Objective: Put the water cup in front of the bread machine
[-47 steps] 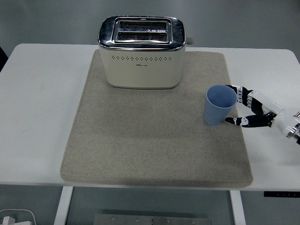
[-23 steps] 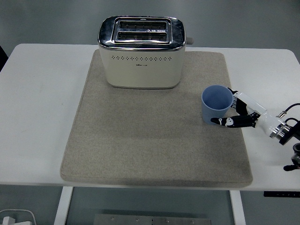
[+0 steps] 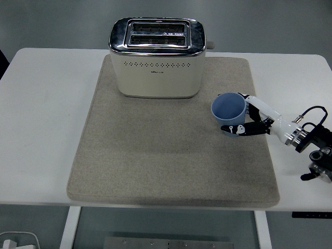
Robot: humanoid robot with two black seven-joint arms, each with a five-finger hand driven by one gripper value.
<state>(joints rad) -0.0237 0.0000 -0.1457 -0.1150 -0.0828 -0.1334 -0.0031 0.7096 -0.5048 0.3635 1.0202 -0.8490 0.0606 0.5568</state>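
Note:
A light blue cup is on the right part of the beige mat, tilted with its mouth turned toward the camera. My right hand is wrapped around it from the right, thumb in front and fingers behind. The cream and chrome bread machine stands at the back of the mat, up and to the left of the cup. The left arm does not show.
The mat covers most of the white table. My right forearm with a black cable lies over the table's right side.
My right hand has carried the cup leftward across the mat, closer to the bread machine, and the cup has tipped so its opening faces more toward the camera.

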